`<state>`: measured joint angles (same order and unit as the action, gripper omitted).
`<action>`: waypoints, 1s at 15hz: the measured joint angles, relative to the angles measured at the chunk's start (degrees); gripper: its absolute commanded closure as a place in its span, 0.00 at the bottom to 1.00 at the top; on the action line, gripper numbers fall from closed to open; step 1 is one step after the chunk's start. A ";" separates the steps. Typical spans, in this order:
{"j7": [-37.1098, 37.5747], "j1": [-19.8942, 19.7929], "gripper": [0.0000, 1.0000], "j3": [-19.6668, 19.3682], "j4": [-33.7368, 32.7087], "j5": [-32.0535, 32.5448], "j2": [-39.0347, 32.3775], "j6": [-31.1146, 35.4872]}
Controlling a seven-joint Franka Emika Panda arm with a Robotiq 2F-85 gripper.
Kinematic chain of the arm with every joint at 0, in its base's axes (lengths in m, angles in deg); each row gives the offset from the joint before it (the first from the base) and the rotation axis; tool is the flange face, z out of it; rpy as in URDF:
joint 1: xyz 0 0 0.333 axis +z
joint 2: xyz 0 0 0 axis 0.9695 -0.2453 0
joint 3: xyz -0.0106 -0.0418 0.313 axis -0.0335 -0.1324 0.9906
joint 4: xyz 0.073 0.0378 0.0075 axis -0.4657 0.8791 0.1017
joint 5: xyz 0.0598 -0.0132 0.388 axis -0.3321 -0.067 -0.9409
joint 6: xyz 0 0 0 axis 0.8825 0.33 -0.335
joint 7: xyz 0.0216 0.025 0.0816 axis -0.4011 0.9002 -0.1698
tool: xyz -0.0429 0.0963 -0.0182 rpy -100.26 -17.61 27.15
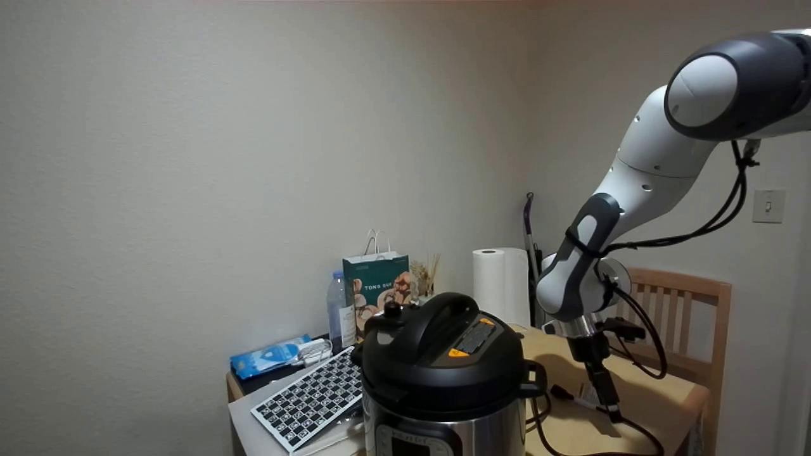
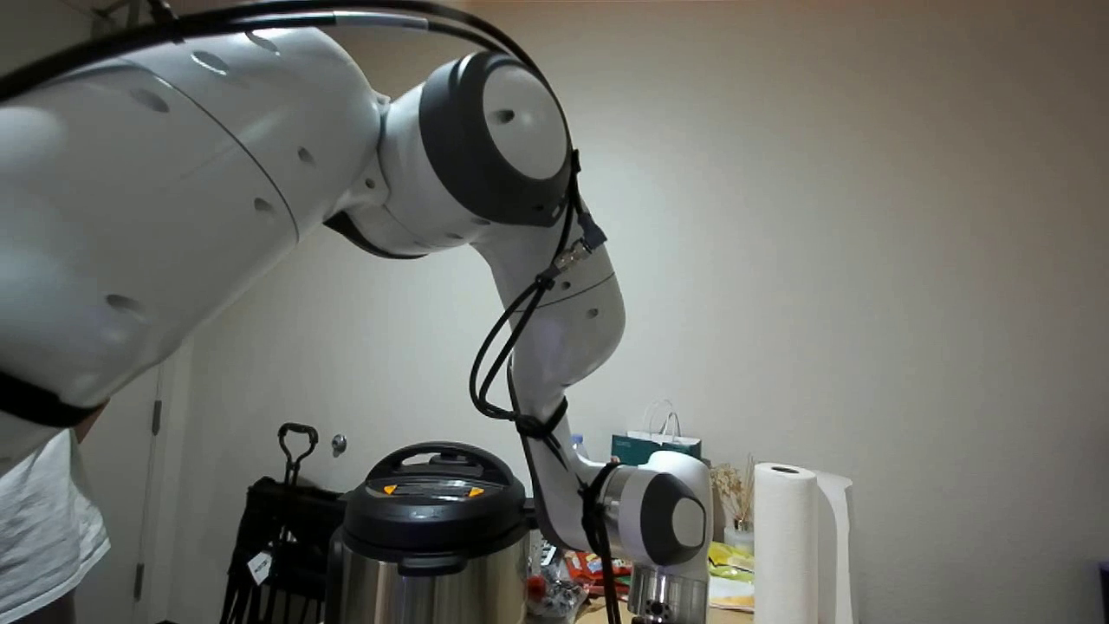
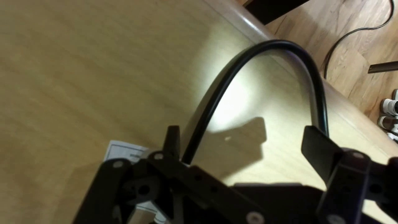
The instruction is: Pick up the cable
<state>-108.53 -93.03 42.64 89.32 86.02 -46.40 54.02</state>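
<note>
Black two-finger gripper [image 3: 244,138]: fingers [image 3: 320,152] wide apart, above the light wood-grain tabletop [image 3: 77,77]. Thin black flexible cable [image 3: 280,44] lies on this surface, its loop curving to the rounded edge; both limbs pass partly behind the gripper. In an exterior view, its dark plug end [image 1: 560,392] shows between gripper and steel-and-black, dome-lidded pressure cooker [image 1: 443,380].
</note>
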 measured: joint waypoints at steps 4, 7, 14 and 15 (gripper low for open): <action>-3.62 -0.74 0.00 0.20 -2.94 0.59 -2.14 -1.81; -7.04 -1.18 0.00 0.21 -3.80 2.02 -2.94 -6.06; -9.64 0.38 0.00 0.37 -3.16 8.98 -3.32 -9.80; -9.64 0.70 0.00 0.34 -2.83 9.78 -3.32 -9.68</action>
<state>-118.16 -92.33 42.97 86.49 95.80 -49.71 44.34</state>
